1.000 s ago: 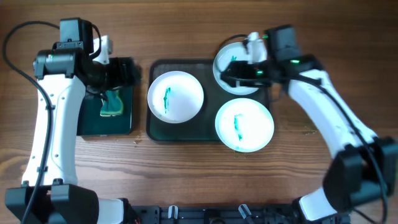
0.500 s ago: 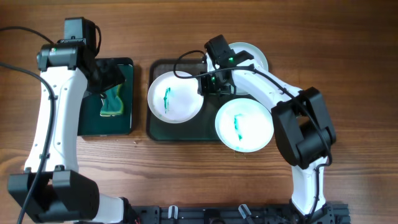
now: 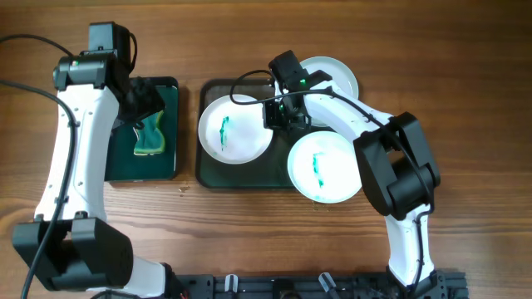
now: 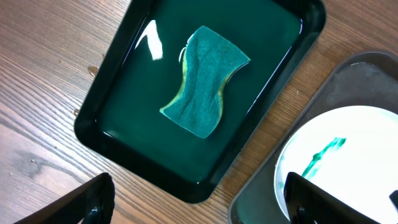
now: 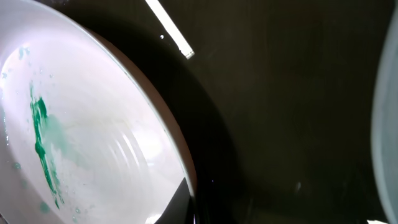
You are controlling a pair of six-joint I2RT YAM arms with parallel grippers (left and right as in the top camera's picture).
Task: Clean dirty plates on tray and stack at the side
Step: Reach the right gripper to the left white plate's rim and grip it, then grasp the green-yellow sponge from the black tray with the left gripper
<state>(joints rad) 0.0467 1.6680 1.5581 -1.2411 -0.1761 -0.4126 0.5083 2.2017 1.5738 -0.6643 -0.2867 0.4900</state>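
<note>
Looking down, we saw the left jaws spread wide, with nothing between them, above the sponge [image 4: 205,84] in the small tray [image 4: 137,124]. The right jaws hung low over the tray [image 3: 266,173], between the left plate [image 3: 235,130] and the back plate [image 3: 337,73] at its far corner; they were shut. The front plate [image 3: 326,166], smeared teal like the left one, jutted past the near rim over the bench [image 3: 249,241].

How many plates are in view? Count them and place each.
3. Left plate on the tray, left half; front-right plate overlapping the tray's front edge; back-right plate partly hidden under the right arm.
</note>
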